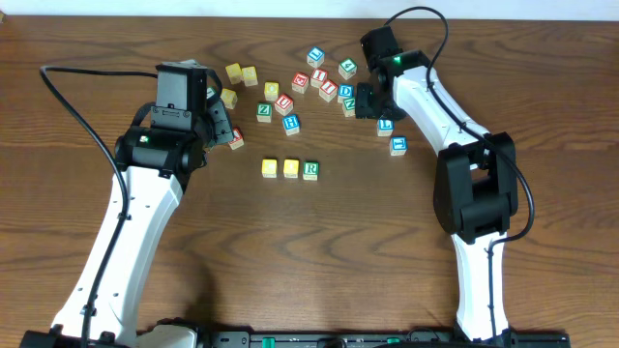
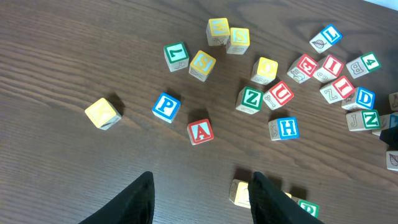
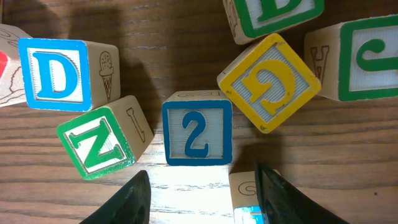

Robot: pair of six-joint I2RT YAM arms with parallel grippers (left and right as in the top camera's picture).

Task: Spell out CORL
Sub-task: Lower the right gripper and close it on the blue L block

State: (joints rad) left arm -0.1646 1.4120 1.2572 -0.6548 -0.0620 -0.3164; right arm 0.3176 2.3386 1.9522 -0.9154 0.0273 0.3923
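A row of three blocks lies mid-table: two yellow blocks (image 1: pixel 269 167) (image 1: pixel 291 168) and a green R block (image 1: pixel 310 170). A blue L block (image 1: pixel 386 126) lies just right of my right gripper (image 1: pixel 370 104). In the right wrist view my right gripper (image 3: pixel 202 174) is open and empty, low over the wood, with a blue 2 block (image 3: pixel 197 137) just ahead and a blue-faced block (image 3: pixel 245 198) against its right finger. My left gripper (image 2: pixel 202 177) is open and empty above the table; a yellow row block (image 2: pixel 240 193) shows behind its right finger.
Several loose letter blocks lie across the back middle, among them a red A (image 2: pixel 200 131), a blue P (image 2: pixel 166 106), a blue H (image 2: pixel 285 128), a green Z (image 2: pixel 250 99) and a blue D (image 3: pixel 56 73). Another blue block (image 1: pixel 397 145) lies to the right.
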